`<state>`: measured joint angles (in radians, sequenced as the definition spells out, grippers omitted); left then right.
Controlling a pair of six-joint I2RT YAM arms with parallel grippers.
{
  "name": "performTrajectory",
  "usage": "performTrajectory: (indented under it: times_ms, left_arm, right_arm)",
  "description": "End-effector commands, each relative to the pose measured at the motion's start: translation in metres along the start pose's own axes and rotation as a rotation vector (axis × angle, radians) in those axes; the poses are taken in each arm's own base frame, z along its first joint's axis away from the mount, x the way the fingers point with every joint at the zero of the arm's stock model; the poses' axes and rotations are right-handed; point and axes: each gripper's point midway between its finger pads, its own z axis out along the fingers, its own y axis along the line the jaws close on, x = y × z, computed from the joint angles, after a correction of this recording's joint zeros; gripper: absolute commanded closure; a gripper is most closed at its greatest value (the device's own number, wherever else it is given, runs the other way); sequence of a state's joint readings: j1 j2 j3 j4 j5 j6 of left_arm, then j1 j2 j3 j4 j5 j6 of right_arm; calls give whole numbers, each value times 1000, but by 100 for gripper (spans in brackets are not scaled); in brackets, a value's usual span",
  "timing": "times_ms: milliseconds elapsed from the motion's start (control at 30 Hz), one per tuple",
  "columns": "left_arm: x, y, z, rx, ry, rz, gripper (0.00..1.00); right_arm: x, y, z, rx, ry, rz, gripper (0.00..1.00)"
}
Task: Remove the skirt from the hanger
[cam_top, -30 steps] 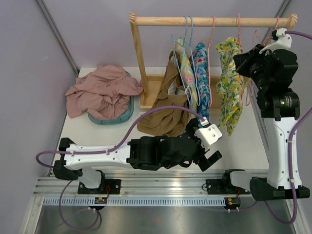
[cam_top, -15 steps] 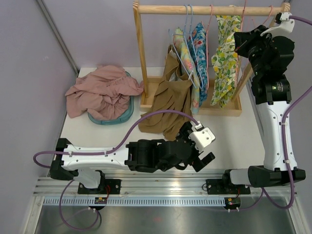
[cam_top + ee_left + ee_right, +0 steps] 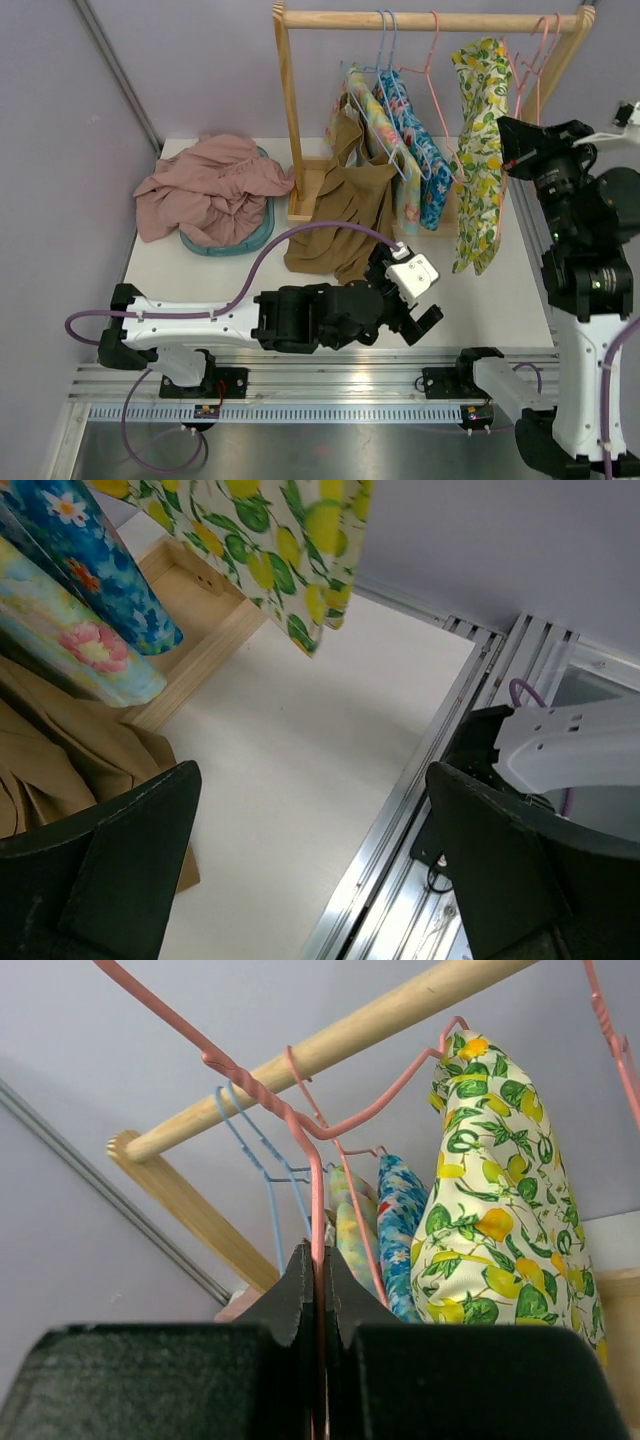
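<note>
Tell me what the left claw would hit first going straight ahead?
Likely the bare white table, below the lemon-print skirt; the open left gripper frames nothing nearer, though depth is unclear.

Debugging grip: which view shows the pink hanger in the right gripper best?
Right wrist: the right gripper is shut on the pink hanger, close up. From the top the gripper hides the pinch; left wrist misses it.

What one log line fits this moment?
left gripper open over table | right gripper shut on pink hanger | lemon skirt on hanger
</note>
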<state>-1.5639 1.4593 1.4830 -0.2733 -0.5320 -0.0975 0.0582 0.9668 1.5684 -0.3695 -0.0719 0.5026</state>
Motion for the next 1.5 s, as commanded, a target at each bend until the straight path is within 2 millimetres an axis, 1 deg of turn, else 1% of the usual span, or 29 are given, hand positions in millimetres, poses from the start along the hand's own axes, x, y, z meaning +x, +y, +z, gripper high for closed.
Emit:
performTrajectory:
  times_ms: [0, 67, 100, 133, 167, 200, 300, 333, 367, 433, 567, 600, 667, 700, 733, 800, 833, 900, 933, 1000, 1033, 1100, 1133, 1200, 1300, 1333, 1367, 1433, 1467]
  left_arm:
    - [-39, -15, 2, 62, -121, -59, 1]
    - [-39, -24, 7, 90, -113, -64, 1]
    - [-47, -30, 8, 115, -122, -73, 1]
    - [-40, -36, 15, 123, -104, -63, 1]
    - [-41, -40, 16, 137, -106, -62, 1]
    - [-48, -42, 17, 143, -121, -68, 1]
    - [-48, -49, 24, 156, -125, -56, 1]
    - [-56, -49, 24, 159, -140, -61, 1]
    - [-53, -51, 29, 155, -132, -47, 1]
    - [-59, -49, 31, 138, -140, -43, 1]
    - [-60, -45, 39, 96, -149, -10, 1]
    - [-56, -45, 43, 86, -143, -1, 1]
    - [-59, -40, 46, 51, -149, 6, 4]
    - [-56, -40, 50, 40, -143, 8, 6]
    - [-56, -39, 51, 36, -145, 7, 18]
    - [-56, -35, 55, 19, -145, 29, 26]
    - [-55, -34, 57, 15, -145, 32, 36]
    - [-56, -31, 59, 5, -146, 33, 46]
    - [-54, -31, 61, 2, -141, 42, 55]
    - [-54, -31, 62, 4, -143, 45, 66]
    - [-55, -30, 62, 4, -148, 44, 77]
    - [-55, -32, 62, 13, -161, 38, 89]
    - [-57, -31, 60, 12, -170, 32, 99]
    - [-57, -31, 59, 19, -181, 24, 100]
    - [-33, -34, 56, 51, -130, 27, 100]
    - [-22, -38, 54, 64, -106, -17, 100]
    - [8, -40, 52, 79, -54, -10, 100]
    - [47, -50, 47, 89, 14, -37, 100]
    - [86, -53, 45, 91, 77, -29, 100]
  right_arm:
    - [-30, 28, -32, -86, -89, 27, 100]
    - [-34, 30, -38, -87, -99, 28, 100]
    - [-36, 32, -43, -88, -101, 29, 100]
    - [-37, 33, -44, -87, -101, 31, 100]
    - [-38, 34, -47, -89, -102, 32, 100]
    - [-39, 35, -49, -90, -100, 36, 100]
    - [-41, 37, -57, -95, -109, 38, 100]
    - [-41, 37, -57, -96, -108, 39, 100]
    - [-43, 38, -61, -98, -114, 42, 100]
    - [-42, 38, -63, -93, -106, 44, 100]
    - [-45, 43, -71, -103, -107, 51, 100]
    - [-46, 45, -74, -110, -108, 56, 100]
    - [-48, 47, -77, -113, -109, 59, 100]
    - [-49, 48, -80, -116, -105, 58, 100]
    - [-49, 49, -82, -120, -105, 60, 100]
    - [-49, 51, -86, -124, -102, 65, 100]
    - [-50, 52, -87, -126, -102, 65, 100]
    - [-51, 53, -92, -129, -103, 71, 100]
    - [-52, 55, -96, -136, -106, 70, 100]
    - [-50, 55, -97, -136, -96, 78, 100]
    - [-51, 56, -100, -139, -98, 80, 100]
    - [-49, 56, -102, -137, -90, 90, 100]
    - [-50, 56, -106, -138, -96, 93, 100]
    - [-49, 55, -106, -136, -104, 95, 100]
    - [-52, 52, -102, -112, -102, 73, 100]
    - [-51, 51, -97, -103, -92, 67, 100]
    - [-57, 52, -98, -101, -101, 51, 100]
    - [-61, 52, -94, -92, -109, 43, 100]
    - [-68, 55, -95, -96, -125, 35, 100]
